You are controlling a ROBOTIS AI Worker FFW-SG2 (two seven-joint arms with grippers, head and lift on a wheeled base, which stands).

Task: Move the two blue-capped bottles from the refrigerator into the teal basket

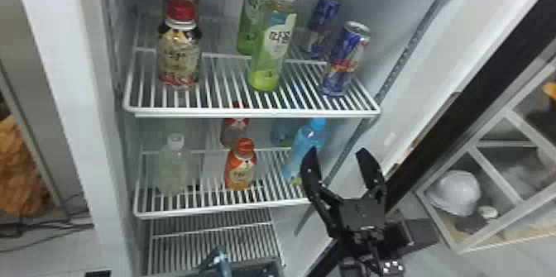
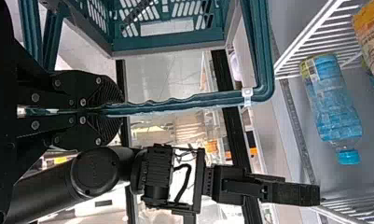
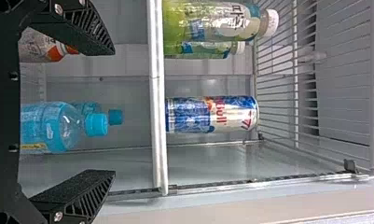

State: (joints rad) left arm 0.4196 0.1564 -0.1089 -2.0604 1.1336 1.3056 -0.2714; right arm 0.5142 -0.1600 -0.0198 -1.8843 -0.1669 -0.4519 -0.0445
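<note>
Right jaws spread apart, two blue-capped bottles [image 3: 58, 126] below a shelf [image 3: 157, 84], can [image 3: 212, 114] above

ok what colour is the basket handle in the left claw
The basket handle is dark teal; it shows best in the left wrist view.

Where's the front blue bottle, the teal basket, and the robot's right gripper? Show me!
Front blue bottle [image 1: 317, 123]: head view, on its blue cap.
Teal basket [image 2: 168, 43]: left wrist view, on its rim.
Right gripper [image 1: 337, 149]: head view, midway between its open fingertips.
</note>
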